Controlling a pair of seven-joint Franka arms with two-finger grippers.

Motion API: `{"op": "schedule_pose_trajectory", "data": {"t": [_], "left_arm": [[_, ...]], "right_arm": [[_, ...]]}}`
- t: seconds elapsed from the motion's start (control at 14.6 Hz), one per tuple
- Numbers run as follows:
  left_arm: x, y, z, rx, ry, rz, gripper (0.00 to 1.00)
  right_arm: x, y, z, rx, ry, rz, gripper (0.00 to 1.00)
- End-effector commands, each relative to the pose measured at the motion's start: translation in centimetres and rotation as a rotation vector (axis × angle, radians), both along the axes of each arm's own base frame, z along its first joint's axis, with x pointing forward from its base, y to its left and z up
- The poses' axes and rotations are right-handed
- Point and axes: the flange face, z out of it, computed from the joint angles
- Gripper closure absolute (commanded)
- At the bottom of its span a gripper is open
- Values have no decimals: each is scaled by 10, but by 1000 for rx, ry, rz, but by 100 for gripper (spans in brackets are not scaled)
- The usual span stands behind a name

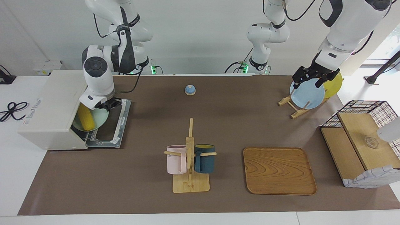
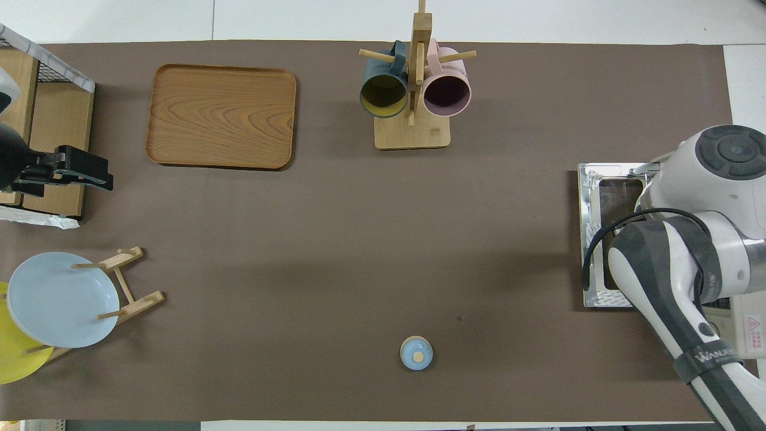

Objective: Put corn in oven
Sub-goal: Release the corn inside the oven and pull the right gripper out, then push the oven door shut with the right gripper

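The oven stands at the right arm's end of the table with its door folded down flat. The corn lies on a pale green plate held in the oven's mouth, partly inside and partly over the door. My right gripper is shut on the plate's rim, on the side nearer to the robots. In the overhead view the right arm hides the corn and the plate, and only the door shows. My left gripper waits open and empty, up in the air over the left arm's end of the table.
A wooden rack holds a blue plate and a yellow plate. A mug stand with a pink and a dark blue mug, a wooden tray, a wire basket with wooden shelves and a small blue knobbed lid are also on the table.
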Motion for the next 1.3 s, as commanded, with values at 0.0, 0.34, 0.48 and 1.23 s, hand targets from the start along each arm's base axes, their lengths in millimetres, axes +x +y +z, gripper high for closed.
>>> {"op": "schedule_pose_trajectory", "data": {"t": [0.0,0.34,0.48,1.23], "left_arm": [[-6,3,7,-12,13,-10,0],[-6,3,-1,-11,21,-7,0],[-7,1,-2,-10,26,-4,0],[-6,5,-2,-9,26,4,0]], "right_arm": [[-12,-16,-4,15,-15,29,100],[-19,-18,-12,59,-3,-7,100],[-20,-22,-11,63,-4,-10,72],[8,81,10,148,-65,-58,80]]}}
